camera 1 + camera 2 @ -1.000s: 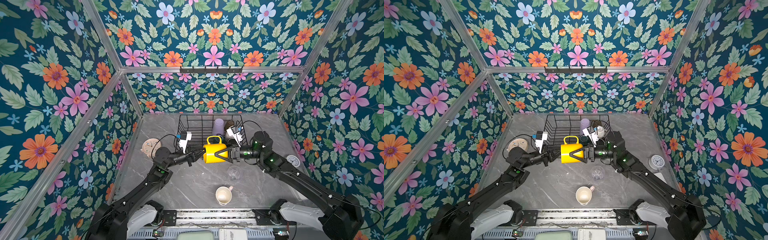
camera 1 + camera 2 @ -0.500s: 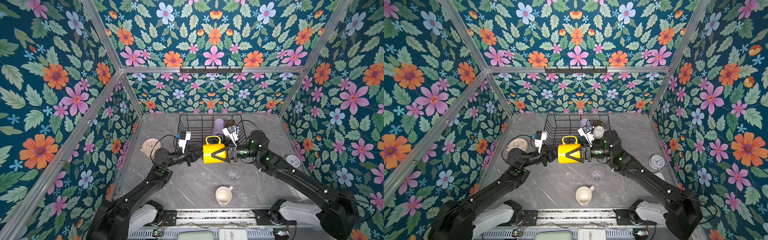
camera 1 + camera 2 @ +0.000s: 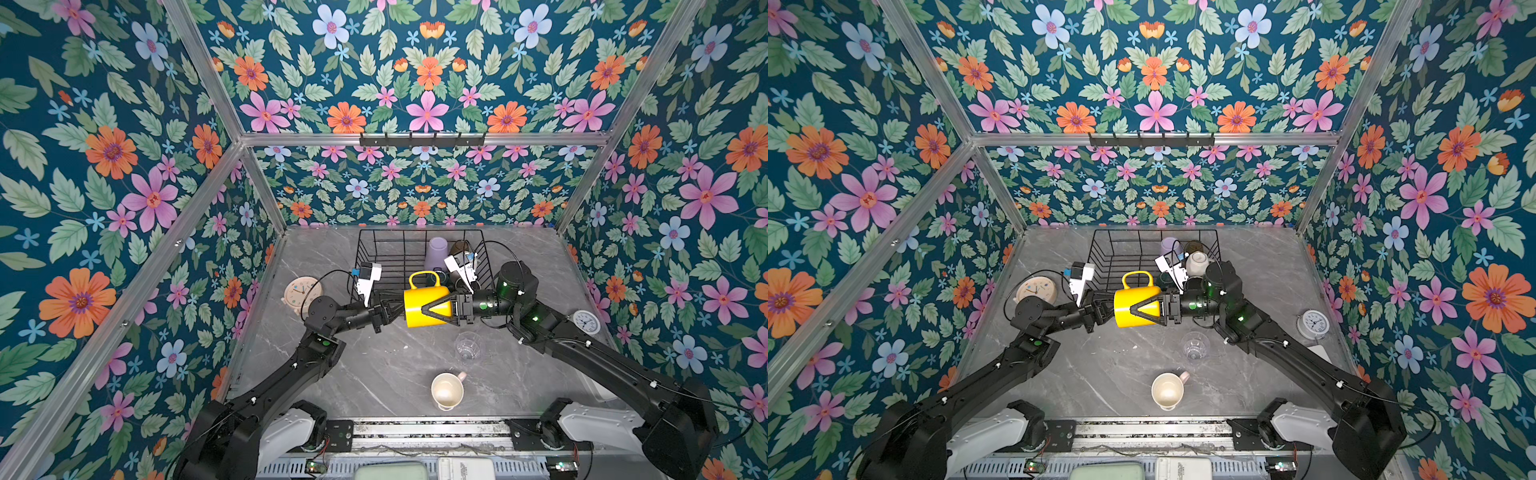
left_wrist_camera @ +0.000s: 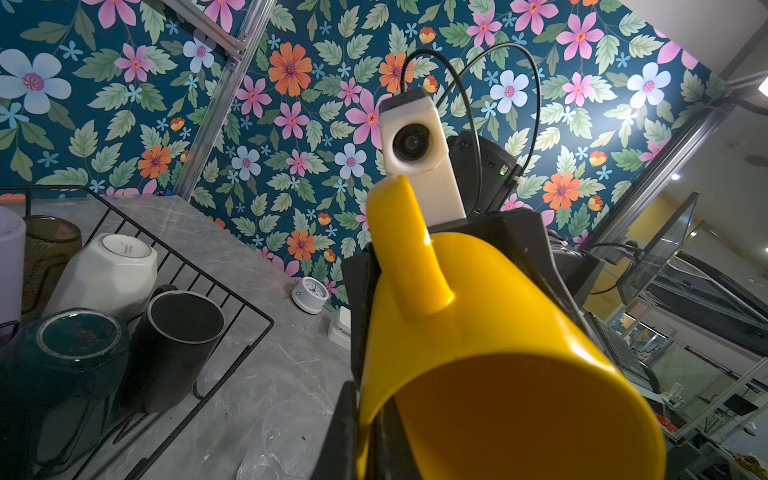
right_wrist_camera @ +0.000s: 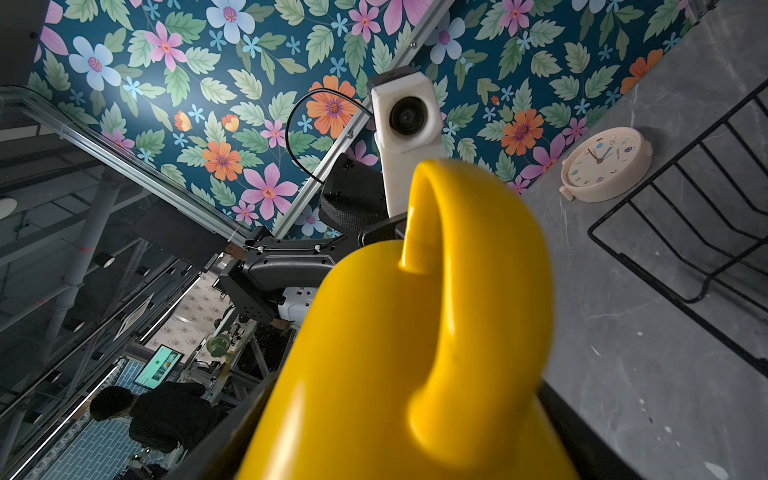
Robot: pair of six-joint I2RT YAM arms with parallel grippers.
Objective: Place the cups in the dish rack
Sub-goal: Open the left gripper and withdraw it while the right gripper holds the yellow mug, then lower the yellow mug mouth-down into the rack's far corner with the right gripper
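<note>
Currently yellow plastic mug (image 3: 419, 299) hangs sideways near black wire dish rack (image 3: 376, 249); left pincer (image 3: 394, 311) pinches its rim, right pincer (image 3: 424, 311) clamps its base.

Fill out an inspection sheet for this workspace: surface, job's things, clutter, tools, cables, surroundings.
surface: grey marble table, few white specks.
job's things: yellow mug airborne on its side by the rack; lilac tumbler, brown tumbler, white mug, green mug, black mug inside; glass, cream mug on table.
clutter: pink clock, white clock.
tools: left tool shut on the mug's rim; right tool clamps its body.
cables: black loop at each wrist.
surroundings: floral walls, hook rail.
</note>
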